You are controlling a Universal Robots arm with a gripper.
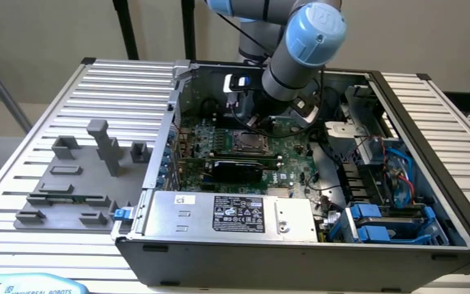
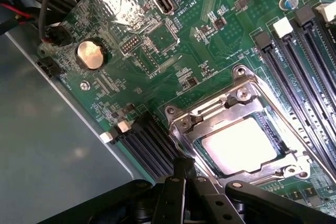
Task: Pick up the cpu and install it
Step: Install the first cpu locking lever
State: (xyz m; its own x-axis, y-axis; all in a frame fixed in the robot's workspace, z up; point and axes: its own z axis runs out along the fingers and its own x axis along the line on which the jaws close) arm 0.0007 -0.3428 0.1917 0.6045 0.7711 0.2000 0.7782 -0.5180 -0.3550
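The cpu (image 2: 242,146), a flat square chip with a pale silvery-beige top, lies inside the metal-rimmed socket frame (image 2: 207,109) on the green motherboard (image 2: 157,40). My gripper (image 2: 184,165) is shut, its black fingers pressed together with nothing between them. Their tip hangs just off the corner of the socket frame, beside the cpu. In the exterior view the arm (image 1: 300,55) reaches down into the open computer case (image 1: 415,128), and the socket (image 1: 246,142) sits right below its wrist.
Dark memory slots (image 2: 310,61) run along one side of the socket, more slots (image 2: 149,142) along another. A coin battery (image 2: 90,54) and black cables (image 2: 50,19) lie nearby. A power supply (image 1: 227,211), blue drive bays (image 1: 382,226) and a tray of grey plastic blocks (image 1: 80,177) also stand here.
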